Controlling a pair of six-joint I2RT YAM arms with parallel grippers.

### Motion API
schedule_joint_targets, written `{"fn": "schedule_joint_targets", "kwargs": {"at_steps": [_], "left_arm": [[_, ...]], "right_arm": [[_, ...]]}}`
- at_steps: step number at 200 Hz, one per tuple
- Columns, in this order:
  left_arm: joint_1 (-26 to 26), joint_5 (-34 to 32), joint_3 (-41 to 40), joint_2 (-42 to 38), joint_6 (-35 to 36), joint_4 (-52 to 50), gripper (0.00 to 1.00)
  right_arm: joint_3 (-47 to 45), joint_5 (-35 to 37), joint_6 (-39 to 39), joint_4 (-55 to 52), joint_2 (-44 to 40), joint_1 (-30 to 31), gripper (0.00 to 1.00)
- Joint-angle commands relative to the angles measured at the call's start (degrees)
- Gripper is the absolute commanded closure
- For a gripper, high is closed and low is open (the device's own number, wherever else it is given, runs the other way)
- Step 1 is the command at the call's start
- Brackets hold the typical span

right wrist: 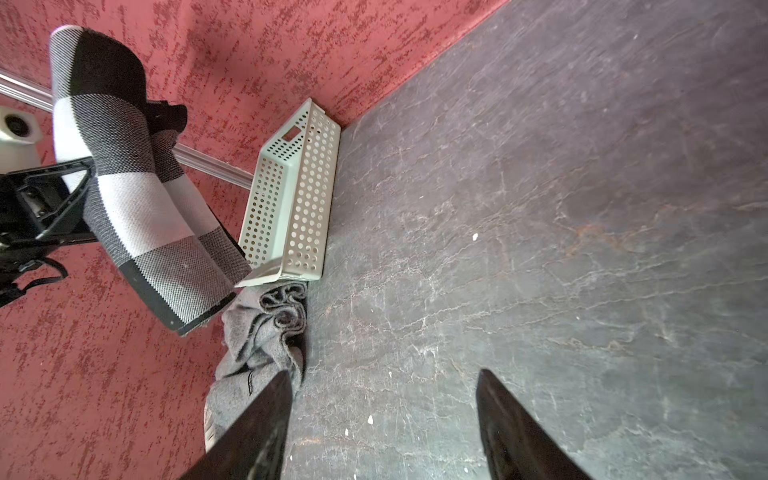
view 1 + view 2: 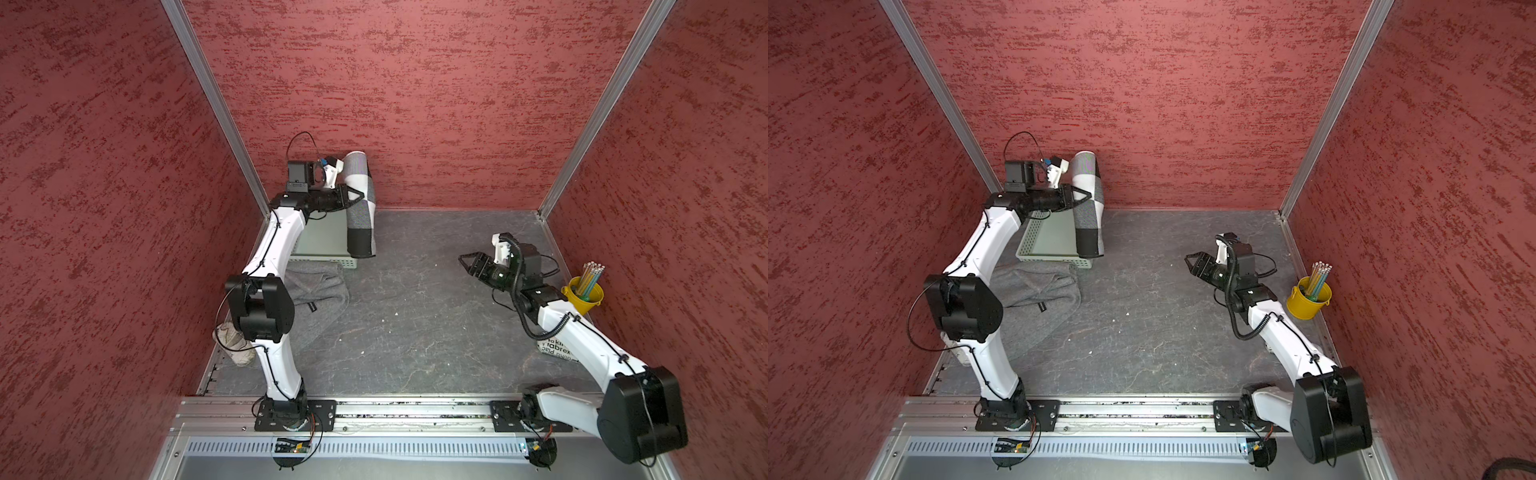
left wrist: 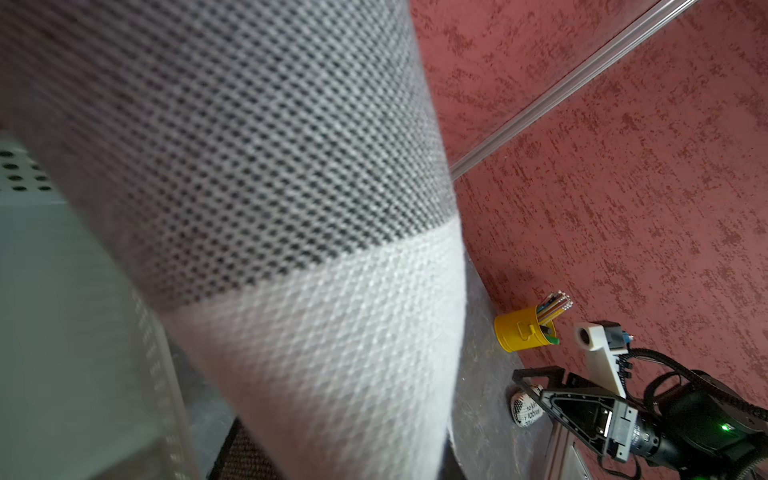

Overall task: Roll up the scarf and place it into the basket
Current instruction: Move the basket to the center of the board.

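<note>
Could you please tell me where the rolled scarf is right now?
In a top view the scarf hangs in the left gripper, above the basket near the far-left corner.

Odds and ends on a dark, stone-look tabletop (image 2: 415, 324) boxed in by red walls (image 2: 436, 83).
In a top view, a yellow bucket (image 2: 584, 298) of pencils (image 2: 592, 272) stands at the right edge of the frame. Below it lies a white pack with black lettering (image 2: 555, 351), half hidden. Left of centre lies a crumpled grey cloth (image 2: 318, 291), and at lower left is what may be a pale shoe (image 2: 235, 345).
</note>
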Motion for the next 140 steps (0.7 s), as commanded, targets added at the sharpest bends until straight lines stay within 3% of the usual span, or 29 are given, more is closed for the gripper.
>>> {"fn": "schedule_joint_targets", "kwargs": {"at_steps": [1,23,61,95,140], "left_arm": [[2.72,8.97,6.30,5.55,4.63,-3.89,1.00],[5.78,15.95,12.20,11.25,3.71,-4.54,1.00],[9.21,20.85,22.37,20.29,4.37,-9.29,1.00],[11.16,25.19,25.24,26.72,0.10,-4.95,1.00],[13.19,22.07,30.72,35.09,-1.77,-6.24,1.00]], "right_arm": [[-1.72,4.21,1.00,0.36,-2.08,-0.08,0.30],[-2.13,5.44,1.60,-0.36,-2.10,-0.08,0.30],[-1.74,7.36,1.64,-1.45,-1.41,-0.08,0.30],[-0.64,7.96,1.95,-1.62,0.31,0.03,0.30],[0.80,8.77,1.79,-1.88,2.15,0.21,0.30]]}}
